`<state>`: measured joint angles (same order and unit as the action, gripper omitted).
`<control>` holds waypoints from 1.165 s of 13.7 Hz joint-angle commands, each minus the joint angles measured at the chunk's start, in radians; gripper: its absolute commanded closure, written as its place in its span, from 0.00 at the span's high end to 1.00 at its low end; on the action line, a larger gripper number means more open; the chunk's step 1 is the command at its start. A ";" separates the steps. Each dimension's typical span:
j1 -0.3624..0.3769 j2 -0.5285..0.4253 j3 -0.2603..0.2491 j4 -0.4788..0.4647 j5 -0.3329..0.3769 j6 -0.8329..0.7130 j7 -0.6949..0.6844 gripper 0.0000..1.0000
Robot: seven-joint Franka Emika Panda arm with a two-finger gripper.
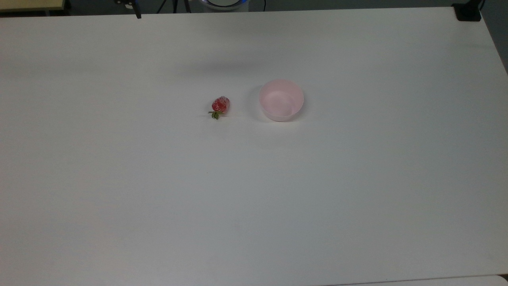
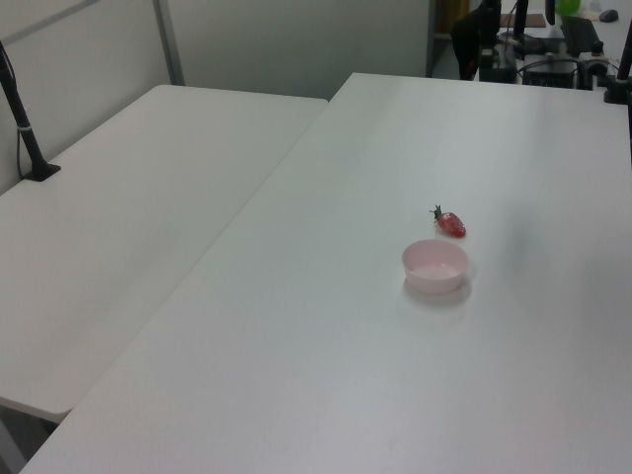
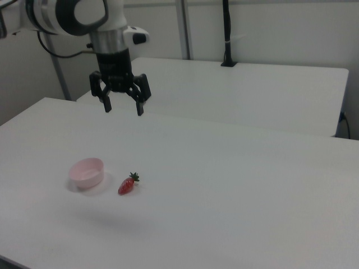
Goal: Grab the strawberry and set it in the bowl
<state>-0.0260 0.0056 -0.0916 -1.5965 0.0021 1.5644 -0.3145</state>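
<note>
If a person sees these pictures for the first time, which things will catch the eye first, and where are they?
The small glossy red strawberry with a green leafy cap stands out against the bare white table, lying just to the top view's left of the small round pale pink plastic bowl, apart from it. In the right view, the robot's black two-finger tool hangs open, high above the table on the near side of both.
</note>
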 commanded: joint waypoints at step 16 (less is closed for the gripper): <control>0.020 0.148 0.070 -0.431 -0.005 0.514 0.285 1.00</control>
<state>-0.0321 0.1231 -0.0315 -2.0090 0.0021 2.0145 -0.1136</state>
